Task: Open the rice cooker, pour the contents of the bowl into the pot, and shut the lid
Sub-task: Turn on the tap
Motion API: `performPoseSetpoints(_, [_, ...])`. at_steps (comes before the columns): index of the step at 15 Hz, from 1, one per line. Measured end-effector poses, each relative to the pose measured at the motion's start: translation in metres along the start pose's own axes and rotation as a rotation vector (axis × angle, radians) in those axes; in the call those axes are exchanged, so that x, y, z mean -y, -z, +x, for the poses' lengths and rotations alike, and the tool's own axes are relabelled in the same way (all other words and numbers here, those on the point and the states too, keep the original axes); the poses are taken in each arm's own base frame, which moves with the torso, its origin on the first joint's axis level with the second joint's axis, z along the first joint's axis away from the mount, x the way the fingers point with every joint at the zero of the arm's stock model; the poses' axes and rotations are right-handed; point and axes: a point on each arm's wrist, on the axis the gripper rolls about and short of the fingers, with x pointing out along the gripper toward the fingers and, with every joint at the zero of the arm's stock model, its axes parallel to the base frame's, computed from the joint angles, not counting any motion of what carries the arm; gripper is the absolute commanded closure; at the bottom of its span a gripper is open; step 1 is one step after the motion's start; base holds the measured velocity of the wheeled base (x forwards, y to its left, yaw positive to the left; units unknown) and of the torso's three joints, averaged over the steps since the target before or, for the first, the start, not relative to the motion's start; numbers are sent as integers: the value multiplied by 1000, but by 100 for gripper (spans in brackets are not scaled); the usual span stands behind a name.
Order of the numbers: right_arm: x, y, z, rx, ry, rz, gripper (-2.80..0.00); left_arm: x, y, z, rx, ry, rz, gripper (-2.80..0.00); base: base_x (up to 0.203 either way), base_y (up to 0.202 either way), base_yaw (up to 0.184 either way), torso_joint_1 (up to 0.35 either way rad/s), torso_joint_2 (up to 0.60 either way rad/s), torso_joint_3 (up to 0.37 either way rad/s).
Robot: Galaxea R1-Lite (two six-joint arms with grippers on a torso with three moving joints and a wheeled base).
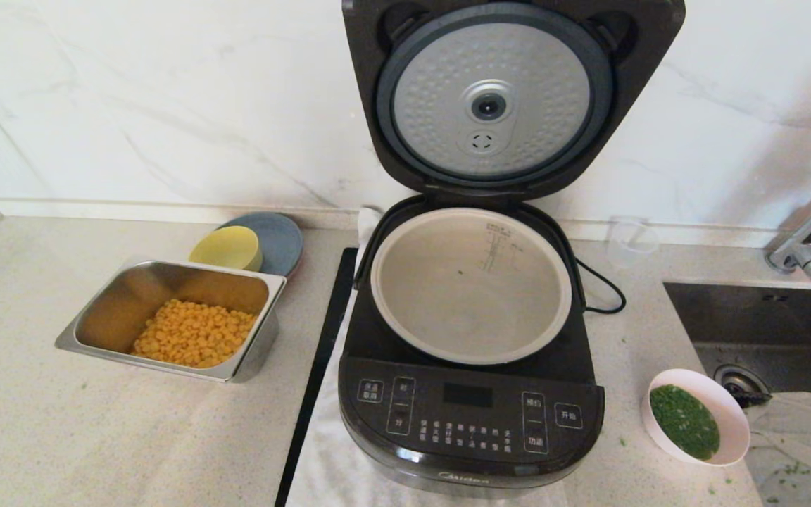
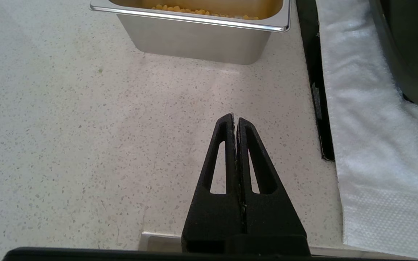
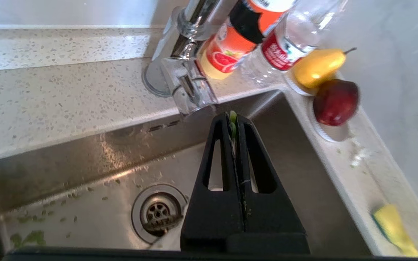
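The black rice cooker (image 1: 472, 415) stands mid-counter with its lid (image 1: 497, 98) swung fully up, dimpled silver plate facing me. The grey-beige pot (image 1: 448, 296) inside holds only a tiny speck. To the cooker's right the pale bowl (image 1: 733, 415) sits on the counter, tilted, with chopped green contents (image 1: 683, 421) in it. Neither gripper shows in the head view. My left gripper (image 2: 236, 119) is shut and empty above bare counter, left of the cooker. My right gripper (image 3: 232, 117) is shut over the sink, a small green scrap wedged between its tips.
A steel tray (image 1: 166, 282) of corn (image 1: 194, 334), a yellow bowl (image 1: 226, 248) and a blue plate (image 1: 282, 239) sit left of the cooker. The sink (image 1: 750, 317), faucet (image 3: 183, 72), bottles (image 3: 230, 40), pear (image 3: 318, 65) and apple (image 3: 336, 102) are at right. A white towel (image 2: 368, 127) lies under the cooker.
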Motion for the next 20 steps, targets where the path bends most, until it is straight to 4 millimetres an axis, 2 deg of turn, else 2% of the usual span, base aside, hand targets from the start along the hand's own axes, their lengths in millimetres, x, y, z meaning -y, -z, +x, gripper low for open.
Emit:
performPoseSetpoints(8, [-18,9,33,12,-14,28,0,0,0,0,0,0,0,0,0,0,0,0,0,0])
performPoseSetpoints(20, [-35,1,59,70,-23,49,0,0,0,0,0,0,0,0,0,0,0,0,0,0])
